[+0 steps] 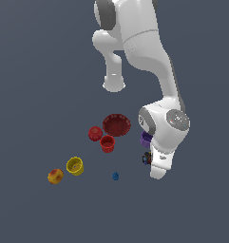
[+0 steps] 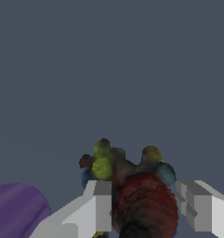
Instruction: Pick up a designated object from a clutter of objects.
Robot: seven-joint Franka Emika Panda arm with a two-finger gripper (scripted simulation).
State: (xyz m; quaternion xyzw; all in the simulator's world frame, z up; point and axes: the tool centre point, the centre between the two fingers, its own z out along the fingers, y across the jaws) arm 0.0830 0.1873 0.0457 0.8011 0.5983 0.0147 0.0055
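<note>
Gripper point(image 2: 143, 204): jaws spreading wide — straddling the speckled lump point(image 2: 127, 179), not visibly pinching it.
Purple cup point(image 2: 16, 209): sitting just beside the lump.

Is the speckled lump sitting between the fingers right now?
Yes: in the wrist view the speckled lump sits between the two fingers, one on each side of it.

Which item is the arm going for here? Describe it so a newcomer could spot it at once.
Find the white arm's hand at the exterior view's right; the gripper straddles the dark speckled lump, its fingers on either side. It sits beside the purple cup. Unlike the smooth, single-coloured cups, it is knobbly, dotted with yellow-green, blue and red.
</note>
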